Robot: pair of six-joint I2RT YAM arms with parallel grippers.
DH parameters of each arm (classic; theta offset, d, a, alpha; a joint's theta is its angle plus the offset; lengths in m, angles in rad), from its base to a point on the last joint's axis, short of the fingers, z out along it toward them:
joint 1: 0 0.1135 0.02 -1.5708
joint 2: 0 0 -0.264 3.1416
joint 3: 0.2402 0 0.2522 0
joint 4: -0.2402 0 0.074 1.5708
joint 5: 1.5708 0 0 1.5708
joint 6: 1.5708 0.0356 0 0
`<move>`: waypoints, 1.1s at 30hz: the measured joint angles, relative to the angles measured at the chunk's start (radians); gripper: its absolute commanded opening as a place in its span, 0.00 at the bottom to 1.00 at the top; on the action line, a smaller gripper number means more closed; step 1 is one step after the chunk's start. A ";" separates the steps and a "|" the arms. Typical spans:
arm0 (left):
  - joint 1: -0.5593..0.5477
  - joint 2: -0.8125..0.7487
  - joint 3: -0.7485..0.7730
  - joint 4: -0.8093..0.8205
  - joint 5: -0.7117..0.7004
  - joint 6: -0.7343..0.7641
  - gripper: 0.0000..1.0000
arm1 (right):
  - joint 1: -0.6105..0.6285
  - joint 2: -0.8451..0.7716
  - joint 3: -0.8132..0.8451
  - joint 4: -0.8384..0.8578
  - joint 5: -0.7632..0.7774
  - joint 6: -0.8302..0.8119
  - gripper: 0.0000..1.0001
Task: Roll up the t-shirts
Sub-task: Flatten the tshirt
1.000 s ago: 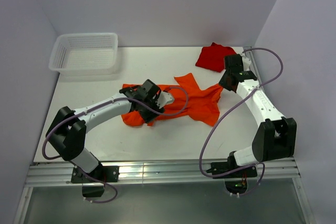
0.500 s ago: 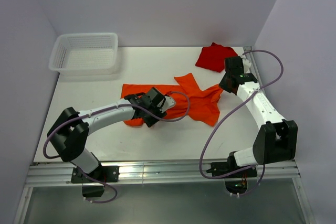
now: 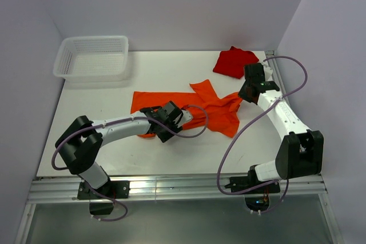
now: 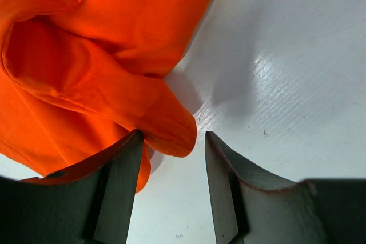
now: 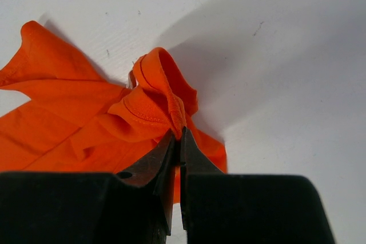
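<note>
- Top external view: the orange t-shirt (image 3: 214, 110) lies spread and creased at the middle of the bench (image 3: 114, 147). Its long axis runs left to right between the two arms.
- Left gripper (image 4: 171, 141): open. In the left wrist view its jaws stand either side of a folded corner of the orange cloth. One jaw touches the fabric; the other stands apart from it over bare bench. The bulk of the shirt lies ahead and to the left of the jaws.
- Right gripper (image 5: 178, 136): closed, pinching a bunched, hemmed edge at the shirt's right end. The rest of the cloth trails away to the left in that view.
- Governing relation: the corner already sits between the left jaws, so closing in place is judged sufficient to seize it. The shirt would then be held at two points along its long axis.
- The red t-shirt (image 3: 234, 62) lies crumpled at the far right corner, apart from the orange one and nearer the right arm.
- The basket (image 3: 91, 58), white mesh, stands at the far left corner, well apart from both shirts. No shirt is visible inside it.
</note>
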 measured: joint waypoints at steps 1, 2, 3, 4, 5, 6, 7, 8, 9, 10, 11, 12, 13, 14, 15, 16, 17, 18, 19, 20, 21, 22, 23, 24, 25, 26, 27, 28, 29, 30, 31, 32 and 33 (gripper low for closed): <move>-0.002 0.002 -0.002 0.005 -0.001 -0.001 0.52 | 0.000 0.000 0.000 0.000 0.000 -0.001 0.00; -0.003 0.003 -0.002 0.008 -0.001 -0.002 0.52 | 0.000 0.000 0.000 0.000 0.000 -0.002 0.00; -0.003 0.008 -0.002 0.012 -0.001 -0.002 0.52 | 0.000 0.000 0.000 0.001 0.000 -0.002 0.00; -0.003 0.014 -0.002 0.018 -0.002 -0.002 0.52 | 0.000 0.000 0.000 0.001 0.000 -0.003 0.00; -0.003 0.020 -0.003 0.022 -0.002 -0.002 0.51 | 0.000 0.000 0.000 0.001 0.000 -0.003 0.00; -0.003 0.026 -0.004 0.024 -0.003 -0.002 0.50 | 0.000 0.000 0.000 0.001 0.000 -0.003 0.00; -0.003 0.032 -0.005 0.026 -0.005 -0.002 0.49 | 0.000 0.000 -0.001 0.002 0.000 -0.003 0.00; -0.004 0.037 -0.005 0.030 -0.009 -0.002 0.49 | 0.000 0.000 -0.001 0.003 0.000 -0.003 0.00; -0.005 0.042 -0.005 0.032 -0.013 -0.002 0.48 | 0.000 0.000 -0.003 0.006 0.000 -0.003 0.00; -0.005 0.046 -0.005 0.037 -0.017 -0.002 0.45 | 0.000 0.000 -0.005 0.008 0.000 -0.003 0.00; -0.005 0.049 -0.006 0.041 -0.020 -0.002 0.44 | 0.000 0.000 -0.005 0.008 0.000 -0.003 0.00; -0.005 0.053 -0.006 0.045 -0.023 -0.002 0.43 | 0.000 0.000 -0.006 0.009 0.000 -0.004 0.00; -0.005 0.055 -0.006 0.050 -0.027 -0.002 0.38 | 0.000 0.000 -0.006 0.010 0.000 -0.006 0.00; -0.005 0.058 -0.007 0.055 -0.032 -0.002 0.35 | 0.000 0.000 -0.006 0.011 0.000 -0.006 0.00; -0.005 0.060 -0.008 0.059 -0.039 -0.002 0.32 | 0.000 0.000 -0.006 0.013 0.000 -0.006 0.00; -0.005 0.062 -0.010 0.062 -0.043 -0.002 0.23 | 0.000 0.000 -0.006 0.014 0.000 -0.006 0.00; -0.005 0.063 -0.011 0.063 -0.047 -0.003 0.18 | 0.000 0.000 -0.007 0.014 0.000 -0.006 0.00; -0.005 0.063 -0.013 0.063 -0.050 -0.002 0.14 | 0.000 0.000 -0.007 0.014 0.000 -0.007 0.00; -0.005 0.063 -0.014 0.064 -0.052 0.000 0.06 | 0.000 0.000 -0.008 0.015 0.000 -0.007 0.00; -0.005 0.063 -0.014 0.065 -0.054 0.000 0.03 | 0.000 0.000 -0.008 0.015 0.000 -0.008 0.00; -0.005 0.063 -0.014 0.065 -0.056 0.002 0.00 | 0.000 0.000 -0.008 0.015 0.000 -0.009 0.00; -0.005 0.063 -0.014 0.064 -0.058 0.005 0.00 | 0.000 0.000 -0.008 0.015 0.000 -0.010 0.00; -0.005 0.063 -0.014 0.064 -0.060 0.006 0.00 | 0.000 0.000 -0.008 0.015 0.000 -0.010 0.00; -0.005 0.060 -0.014 0.060 -0.063 0.008 0.00 | 0.000 0.000 -0.008 0.014 0.000 -0.010 0.00; -0.005 0.053 -0.014 0.053 -0.064 0.010 0.00 | 0.000 0.000 -0.008 0.014 0.000 -0.010 0.00; -0.005 0.041 -0.013 0.044 -0.065 0.010 0.00 | 0.000 0.000 -0.008 0.014 0.000 -0.011 0.00; -0.003 0.026 -0.010 0.030 -0.064 0.012 0.00 | 0.000 -0.001 -0.008 0.014 0.000 -0.011 0.00; 0.003 0.008 0.000 0.008 -0.062 0.016 0.00 | 0.000 -0.003 -0.008 0.014 -0.002 -0.013 0.00; 0.007 -0.013 0.014 -0.013 -0.060 0.021 0.00 | 0.000 -0.005 -0.008 0.013 -0.003 -0.013 0.00; 0.016 -0.037 0.034 -0.032 -0.053 0.029 0.00 | 0.000 -0.010 -0.006 0.011 -0.005 -0.014 0.00; 0.033 -0.066 0.064 -0.060 -0.040 0.040 0.00 | 0.000 -0.015 -0.002 0.006 -0.008 -0.014 0.00; 0.049 -0.089 0.095 -0.085 -0.033 0.047 0.00 | 0.000 -0.021 0.003 0.002 -0.010 -0.014 0.00; 0.077 -0.117 0.136 -0.106 -0.017 0.060 0.00 | 0.000 -0.027 0.010 0.000 -0.014 -0.014 0.00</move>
